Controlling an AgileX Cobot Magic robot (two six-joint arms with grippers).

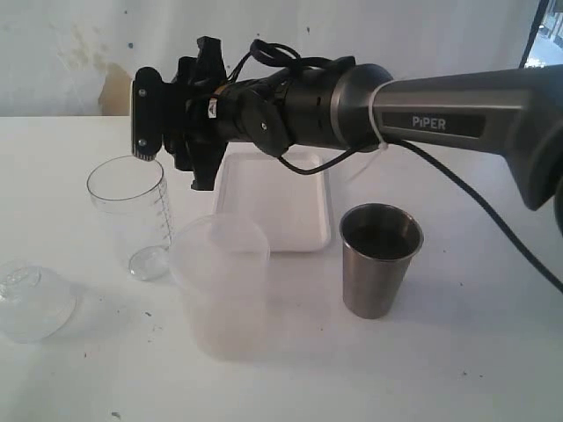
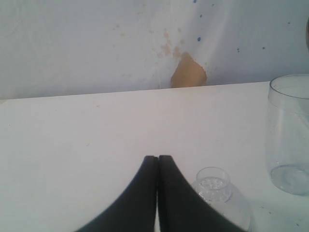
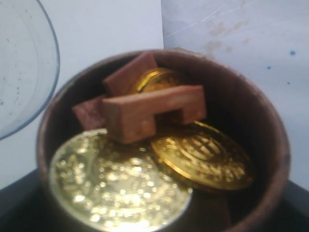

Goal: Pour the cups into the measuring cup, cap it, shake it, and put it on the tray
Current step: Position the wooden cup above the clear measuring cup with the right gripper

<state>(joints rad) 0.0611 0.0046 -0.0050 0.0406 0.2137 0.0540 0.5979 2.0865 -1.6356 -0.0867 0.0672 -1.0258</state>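
Holding brown cup [image 3: 264,145] beside measuring cup [image 1: 128,207]

You are looking at the clear measuring cup [image 1: 129,215] standing upright, empty, its domed cap [image 1: 31,299] lying nearby. The steel tumbler [image 1: 379,259] is standing beside the white tray [image 1: 290,202]. The brown cup [image 3: 260,159], just beside the measuring cup's rim, is holding gold coins [image 3: 116,183] and wooden blocks [image 3: 149,111].

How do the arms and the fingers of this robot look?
The right arm is a grey link marked "PiPER" in white, with a black round wrist, a white tie and a black cable. The left fingers are black and tapered.
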